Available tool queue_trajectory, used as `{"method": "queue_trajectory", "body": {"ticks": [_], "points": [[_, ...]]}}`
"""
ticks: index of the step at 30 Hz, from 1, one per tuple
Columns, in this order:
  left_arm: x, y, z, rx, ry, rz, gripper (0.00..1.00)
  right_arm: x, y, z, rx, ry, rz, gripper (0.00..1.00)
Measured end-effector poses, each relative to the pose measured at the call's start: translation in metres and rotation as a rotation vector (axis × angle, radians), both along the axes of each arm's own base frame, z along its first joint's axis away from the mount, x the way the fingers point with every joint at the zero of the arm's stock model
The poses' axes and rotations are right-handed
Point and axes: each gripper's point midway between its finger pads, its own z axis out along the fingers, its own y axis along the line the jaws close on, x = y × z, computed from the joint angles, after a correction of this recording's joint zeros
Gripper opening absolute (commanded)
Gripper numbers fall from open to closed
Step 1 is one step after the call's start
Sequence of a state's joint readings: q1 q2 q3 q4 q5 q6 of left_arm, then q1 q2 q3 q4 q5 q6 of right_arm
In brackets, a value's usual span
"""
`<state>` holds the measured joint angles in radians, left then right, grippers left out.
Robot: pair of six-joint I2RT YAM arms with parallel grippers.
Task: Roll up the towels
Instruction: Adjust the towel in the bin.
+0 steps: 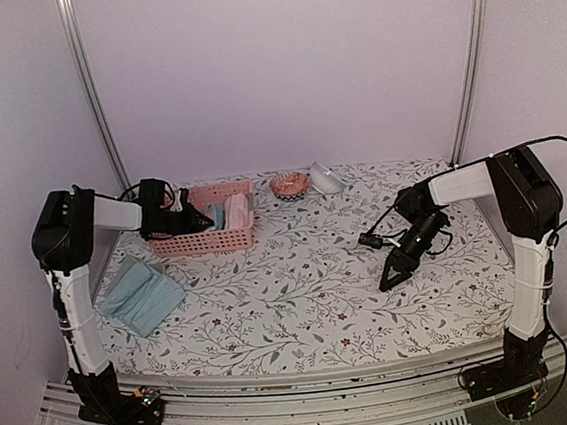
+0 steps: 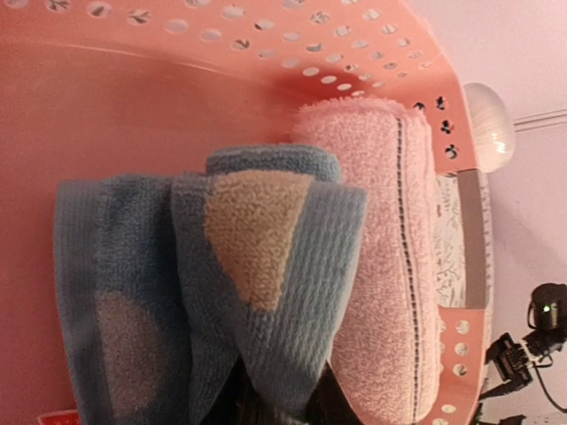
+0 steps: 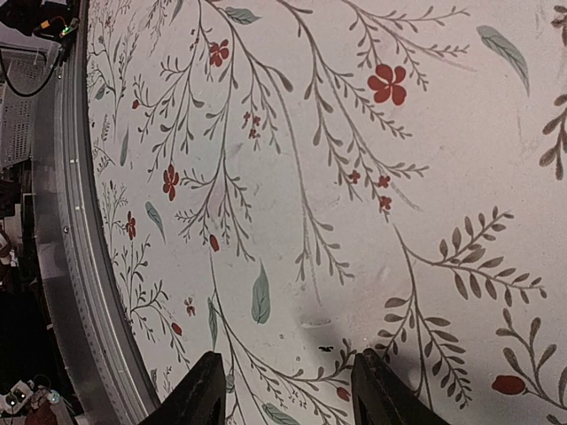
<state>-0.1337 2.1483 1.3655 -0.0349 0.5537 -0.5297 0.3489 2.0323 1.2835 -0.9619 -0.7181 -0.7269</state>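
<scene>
Now your left tool (image 1: 200,221) pinches the blue towel (image 2: 266,266) inside the basket (image 2: 177,97), with the rolled pink towel (image 2: 381,266) touching it. The teal towel (image 1: 143,294) lies on the surface (image 1: 302,301) nearby. Your right tool (image 3: 288,390) hangs spread, empty.

Top camera overlooks table (image 1: 302,301); wrist cameras close.

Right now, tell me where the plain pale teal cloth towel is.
Top view: the teal towel lies on the floral table's left side, nearer the camera than the pink perforated plastic basket.
</scene>
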Motion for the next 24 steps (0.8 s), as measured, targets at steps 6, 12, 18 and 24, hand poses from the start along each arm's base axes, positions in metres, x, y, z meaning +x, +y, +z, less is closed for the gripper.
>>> {"method": "queue_trajectory", "body": {"ticks": [6,12,18,24], "points": [[-0.002,-0.024,0.018,-0.199,-0.026,-0.066,0.15,0.000,0.000,0.000,0.002,0.003,0.000,0.50],[0.000,-0.035,0.027,-0.296,-0.030,-0.090,0.29,-0.001,0.001,0.000,0.006,0.007,0.002,0.50],[0.006,-0.031,0.003,-0.258,0.044,-0.052,0.45,-0.001,0.002,0.000,0.012,0.015,0.003,0.50],[0.008,-0.025,-0.003,-0.203,0.070,-0.027,0.55,-0.002,0.002,0.000,0.014,0.016,0.004,0.50]]}}
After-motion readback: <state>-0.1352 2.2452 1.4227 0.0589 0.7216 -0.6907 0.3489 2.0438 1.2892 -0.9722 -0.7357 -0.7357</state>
